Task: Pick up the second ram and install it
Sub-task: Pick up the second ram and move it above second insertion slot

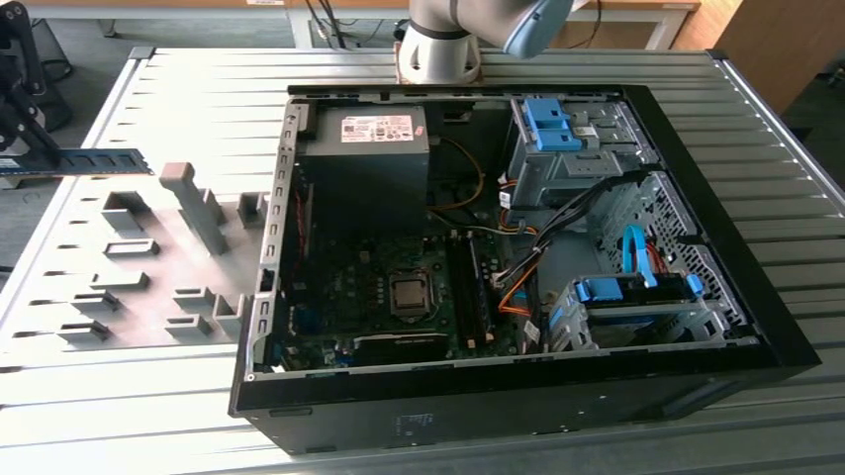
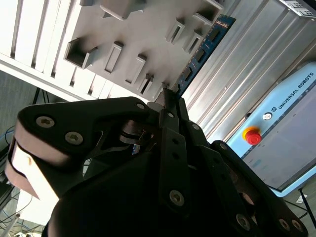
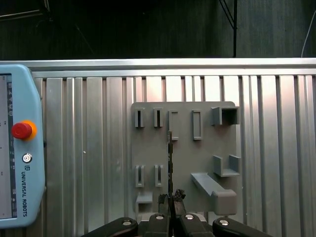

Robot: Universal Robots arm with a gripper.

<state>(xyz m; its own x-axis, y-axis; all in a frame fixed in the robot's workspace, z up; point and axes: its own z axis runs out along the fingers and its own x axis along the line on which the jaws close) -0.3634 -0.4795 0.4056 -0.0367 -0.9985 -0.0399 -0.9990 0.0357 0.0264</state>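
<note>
Worktop [image 1: 172, 416] of ribbed silver metal slats, carrying four items. A grey fixture plate [image 1: 145, 267] is lying flat on the slats toward the exterior view's left, with upright blocks and slotted pockets rising from it. An open black computer case [image 1: 528, 416] is lying on its side just beside the plate, toward the exterior view's right, its interior facing up. The arm's round base [image 1: 440, 54] is standing at the far edge behind the case. In the first wrist view, a light-blue teach pendant [image 3: 19, 148] with a red button is resting on the slats, well apart from the plate.
</note>
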